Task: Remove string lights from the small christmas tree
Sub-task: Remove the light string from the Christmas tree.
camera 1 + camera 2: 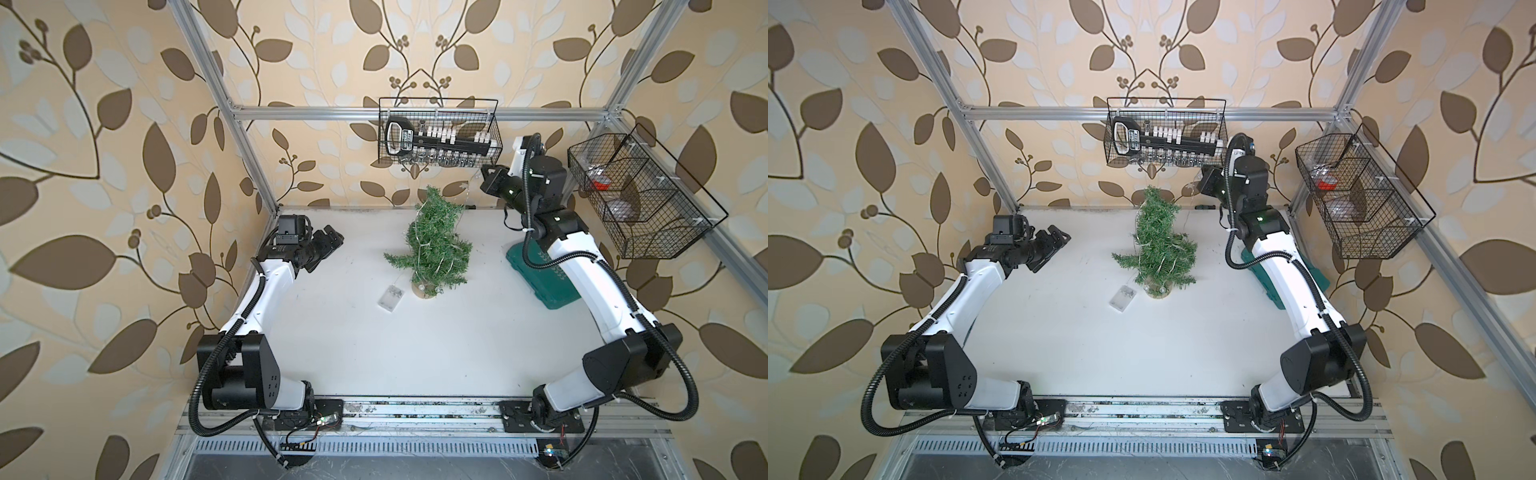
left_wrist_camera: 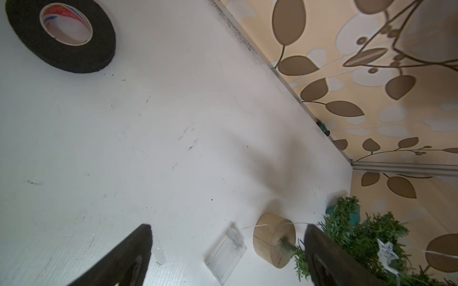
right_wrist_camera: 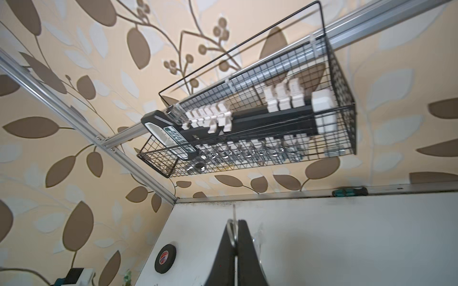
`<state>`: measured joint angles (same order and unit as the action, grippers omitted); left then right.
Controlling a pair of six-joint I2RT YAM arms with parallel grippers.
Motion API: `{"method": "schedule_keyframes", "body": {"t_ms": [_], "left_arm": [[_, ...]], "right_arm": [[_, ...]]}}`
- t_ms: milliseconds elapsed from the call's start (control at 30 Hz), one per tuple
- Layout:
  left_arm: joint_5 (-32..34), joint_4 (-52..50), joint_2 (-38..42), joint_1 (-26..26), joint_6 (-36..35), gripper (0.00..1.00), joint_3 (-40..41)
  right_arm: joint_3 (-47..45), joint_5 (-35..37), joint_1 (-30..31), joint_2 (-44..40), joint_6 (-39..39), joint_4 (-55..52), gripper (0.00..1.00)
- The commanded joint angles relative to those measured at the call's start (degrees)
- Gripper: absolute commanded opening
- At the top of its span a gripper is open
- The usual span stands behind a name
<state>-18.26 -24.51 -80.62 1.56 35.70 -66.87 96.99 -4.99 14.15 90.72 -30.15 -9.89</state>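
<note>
**A:** Why did the right jaws sit so high at the back?

**B:** They were clenched on the lights [image 3: 231, 231], with a loop of the wire pinched between them. They hung above and beyond the top of the tree [image 1: 436, 245]. That height was likely meant to lift the strand up off the branches rather than drag it through the needles.

**A:** So were the lights off the tree?

**B:** No. In both top views the wire ran down from those jaws into the tree and wound among the lower branches. From there it led out to the box [image 1: 390, 298], which lay flat on the table [image 1: 374, 353] just beside the base [image 1: 420, 291]. The job looked only partly done.

**A:** And the left jaws?

**B:** They were spread wide and grasping nothing. They hung low over the table, well apart from the tree on its left and aimed toward it. The left wrist view showed the box and the base in front of the two open fingers. That arm seemed to be standing by, perhaps to steady the tree or to take the box.

**A:** Did the tree need steadying?

**B:** Probably. It looked light, and only the small base held it up. A pull on wire caught in the branches could tip it. Whether it already leaned could not be told from above.
</note>
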Motion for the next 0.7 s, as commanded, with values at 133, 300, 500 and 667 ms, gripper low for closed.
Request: {"method": "schedule_keyframes", "body": {"t_ms": [133,300,500,667], "left_arm": [[0.3,3.3,2.2,-6.0,-3.6,0.90,-0.6],[0.1,3.2,0.2,-9.5,-7.8,0.87,-4.5],[-0.7,6.9,-0.8,-11.5,-9.9,0.85,-7.0],[-2.2,16.5,0.3,-11.8,-10.3,0.85,-4.5]], "right_arm": [[10.2,-10.2,1.3,7.6,0.9,-1.9,0.00],[27.1,-15.7,3.3,18.1,1.2,-6.1,0.00],[45.1,-18.0,5.8,28.0,-0.4,-6.4,0.00],[45.1,-24.7,8.7,29.8,-4.5,-1.1,0.00]]}}
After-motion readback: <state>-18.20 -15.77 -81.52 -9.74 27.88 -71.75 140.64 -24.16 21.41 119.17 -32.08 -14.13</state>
